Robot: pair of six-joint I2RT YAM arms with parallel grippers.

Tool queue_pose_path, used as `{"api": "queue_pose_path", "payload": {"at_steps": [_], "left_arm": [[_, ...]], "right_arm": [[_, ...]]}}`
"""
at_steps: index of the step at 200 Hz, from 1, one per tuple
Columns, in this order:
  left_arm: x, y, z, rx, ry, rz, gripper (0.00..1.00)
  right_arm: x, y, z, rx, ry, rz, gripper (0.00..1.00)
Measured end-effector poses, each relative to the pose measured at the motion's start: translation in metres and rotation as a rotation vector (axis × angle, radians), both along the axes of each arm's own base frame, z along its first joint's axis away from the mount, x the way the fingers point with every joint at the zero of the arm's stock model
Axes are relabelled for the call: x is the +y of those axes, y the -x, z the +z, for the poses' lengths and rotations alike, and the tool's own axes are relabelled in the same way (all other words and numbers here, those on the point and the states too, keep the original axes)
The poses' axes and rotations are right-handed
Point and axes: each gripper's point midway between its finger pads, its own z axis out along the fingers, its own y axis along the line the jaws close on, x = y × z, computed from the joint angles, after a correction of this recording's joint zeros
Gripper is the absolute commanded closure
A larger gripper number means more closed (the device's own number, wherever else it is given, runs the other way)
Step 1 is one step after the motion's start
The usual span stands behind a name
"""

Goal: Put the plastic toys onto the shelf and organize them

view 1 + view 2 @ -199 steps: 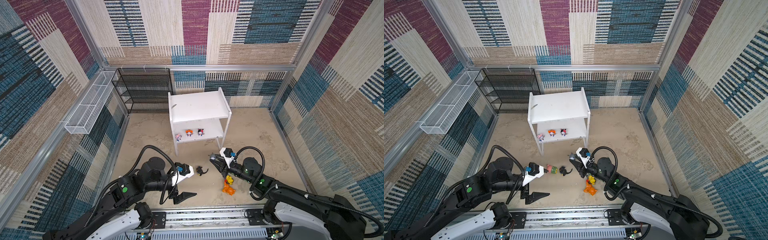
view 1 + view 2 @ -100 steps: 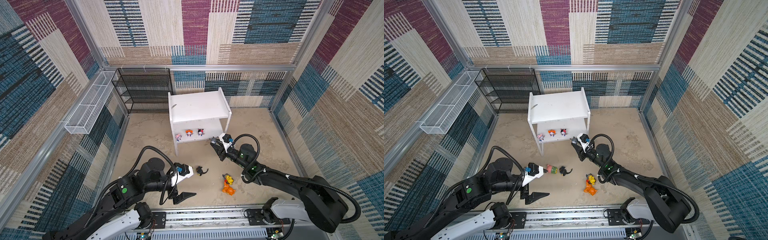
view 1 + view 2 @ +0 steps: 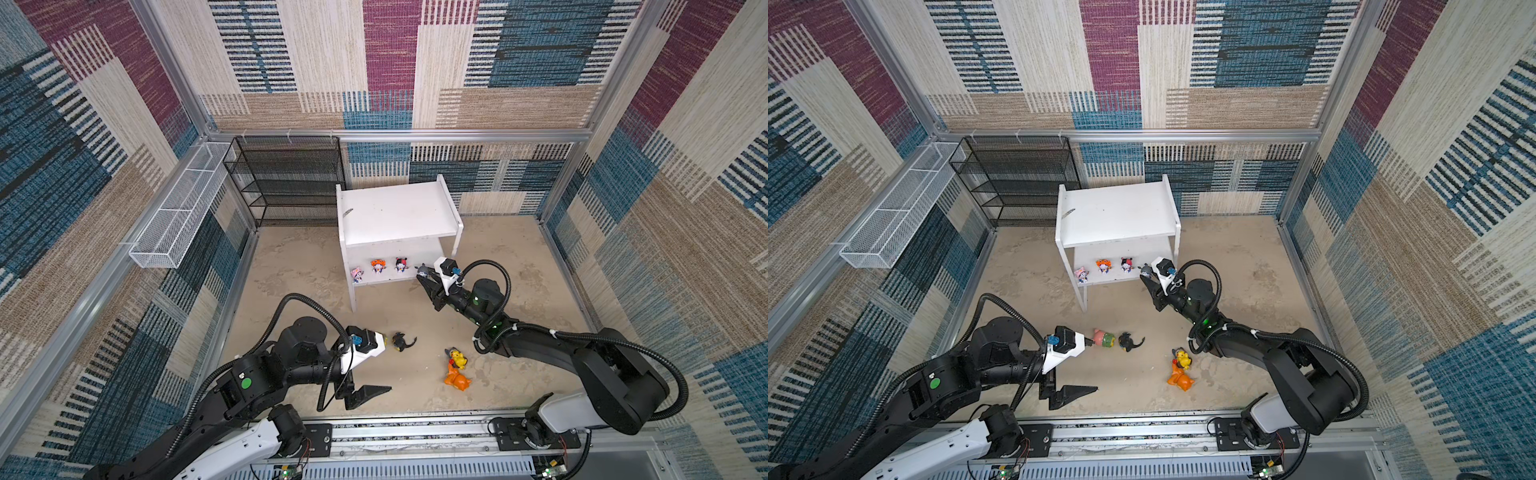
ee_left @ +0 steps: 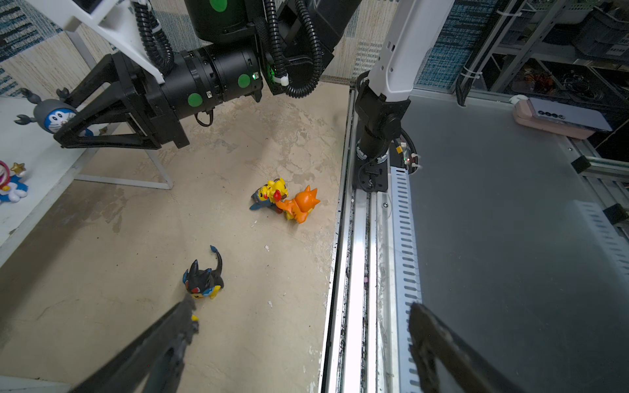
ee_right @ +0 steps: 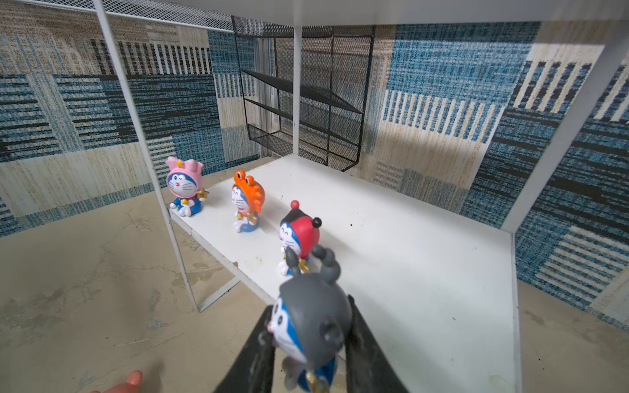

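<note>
We see the right gripper (image 3: 424,277) pinching the grey-hooded toy (image 5: 315,313) at the shelf (image 3: 399,212) edge, three o'clock of the red-hooded toy (image 3: 401,264); left gripper (image 4: 301,308) spread wide.

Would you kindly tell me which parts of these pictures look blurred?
In the right wrist view, the grey-hooded figurine held in the right claw is soft, too near the lens, while the shelf is sharp; in the left wrist view, the left claw has blurred fingers but the black toy is crisp; both top views are evenly lit, without glare.
</note>
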Motion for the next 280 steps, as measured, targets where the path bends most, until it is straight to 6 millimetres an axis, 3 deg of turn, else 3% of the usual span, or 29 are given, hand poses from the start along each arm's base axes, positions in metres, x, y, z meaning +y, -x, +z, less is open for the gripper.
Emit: {"api": "queue_pose_path", "payload": {"at_steps": [163, 220, 280], "left_arm": [[0.001, 0.0, 0.001, -0.009, 0.008, 0.003, 0.01], [0.001, 0.0, 0.0, -0.008, 0.007, 0.005, 0.01], [0.002, 0.0, 0.0, -0.008, 0.007, 0.006, 0.01]], "right_arm": [[-0.003, -0.028, -0.014, -0.005, -0.008, -0.054, 0.63], [-0.005, -0.03, -0.01, -0.03, -0.023, -0.055, 0.69], [-0.001, -0.033, -0.01, -0.013, -0.027, -0.039, 0.6]]}}
